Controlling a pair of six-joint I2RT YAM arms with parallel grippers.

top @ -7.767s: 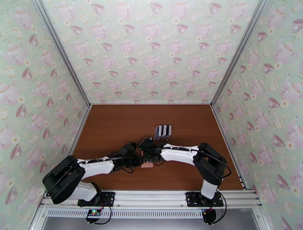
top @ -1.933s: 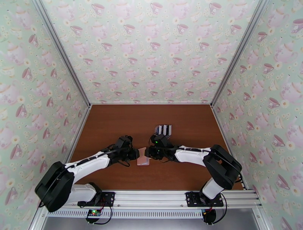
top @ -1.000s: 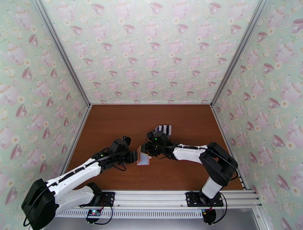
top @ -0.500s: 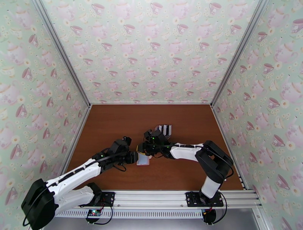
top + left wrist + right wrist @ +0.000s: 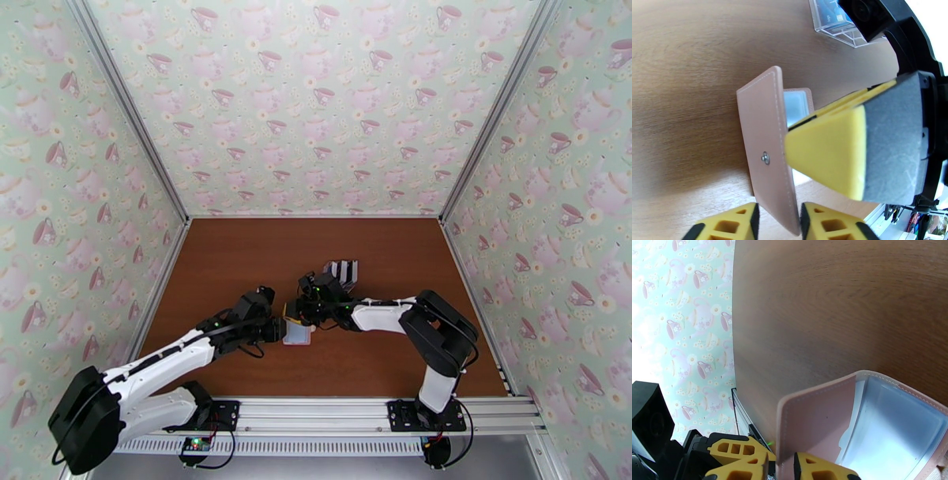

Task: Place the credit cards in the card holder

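Note:
The pink card holder (image 5: 298, 334) lies half open at the table's centre front, its pale blue-grey pockets (image 5: 892, 429) facing up. One pink cover (image 5: 764, 134) stands nearly upright. My left gripper (image 5: 280, 330) comes in from the left and is open around the lower edge of that cover, which runs down between its yellow fingers (image 5: 730, 225). My right gripper (image 5: 295, 313) reaches in from the right and is shut on a pink cover (image 5: 813, 417). The black and white credit cards (image 5: 342, 271) stand upright in a clear rack behind the right wrist.
The clear plastic card rack (image 5: 837, 23) sits just beyond the wallet, close to the right arm's wrist. Bare brown tabletop (image 5: 237, 260) spreads to the left and back, and patterned walls (image 5: 316, 118) close in three sides.
The wallet, earlier closed with pink outside showing, now shows its pale pockets. The right gripper has slid left onto it, and the left arm has stretched out lower.

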